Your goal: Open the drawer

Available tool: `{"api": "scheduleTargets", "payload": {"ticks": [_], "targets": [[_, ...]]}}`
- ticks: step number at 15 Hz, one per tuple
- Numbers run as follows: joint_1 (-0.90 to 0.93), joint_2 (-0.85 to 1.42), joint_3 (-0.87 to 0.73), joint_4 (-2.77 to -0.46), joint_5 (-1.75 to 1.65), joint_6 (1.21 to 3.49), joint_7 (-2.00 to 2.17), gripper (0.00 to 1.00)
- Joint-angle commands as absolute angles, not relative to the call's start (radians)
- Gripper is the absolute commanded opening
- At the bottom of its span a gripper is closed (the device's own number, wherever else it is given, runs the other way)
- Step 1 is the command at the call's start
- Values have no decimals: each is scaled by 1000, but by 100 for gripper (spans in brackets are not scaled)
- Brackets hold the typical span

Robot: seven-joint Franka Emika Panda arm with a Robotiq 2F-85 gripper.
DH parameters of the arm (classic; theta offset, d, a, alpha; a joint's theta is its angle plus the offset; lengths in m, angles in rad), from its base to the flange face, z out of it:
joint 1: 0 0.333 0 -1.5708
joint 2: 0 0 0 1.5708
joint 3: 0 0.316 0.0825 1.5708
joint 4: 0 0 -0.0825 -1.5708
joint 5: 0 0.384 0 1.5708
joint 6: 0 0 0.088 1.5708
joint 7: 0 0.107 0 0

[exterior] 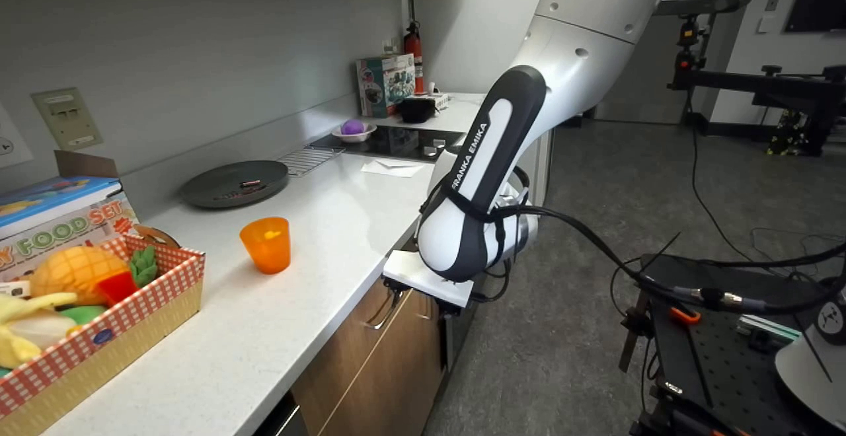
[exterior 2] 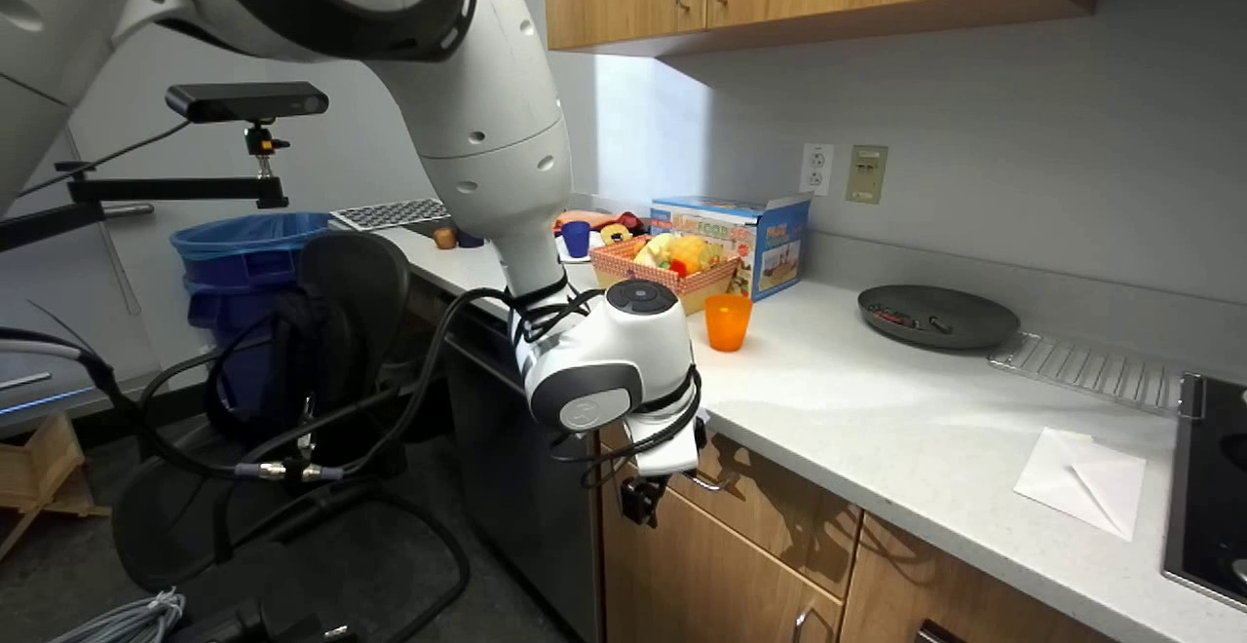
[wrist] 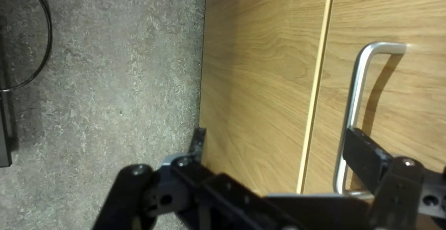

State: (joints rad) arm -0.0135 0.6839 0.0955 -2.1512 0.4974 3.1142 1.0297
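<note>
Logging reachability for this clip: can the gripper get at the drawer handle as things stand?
Likely yes: the gripper stands open, one finger overlaps the drawer handle in the wrist view, and no obstacle shows between; contact is unclear.

White arm (exterior: 574, 72), black-trimmed, lettered FRANKA EMIKA; black cables (exterior: 585, 226); dark end effector (wrist: 277, 144) with round screws (wrist: 408, 162)
</note>
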Motion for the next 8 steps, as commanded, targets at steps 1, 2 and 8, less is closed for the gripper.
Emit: {"api": "scheduleTargets", "payload": {"ticks": [1,2,8], "targets": [[-55,758,138,-2079,523,3157,1014,100],[-62,763,147,-2070,525,3160,1014,100],[-64,777,158,-2059,530,3174,1026,100]]}}
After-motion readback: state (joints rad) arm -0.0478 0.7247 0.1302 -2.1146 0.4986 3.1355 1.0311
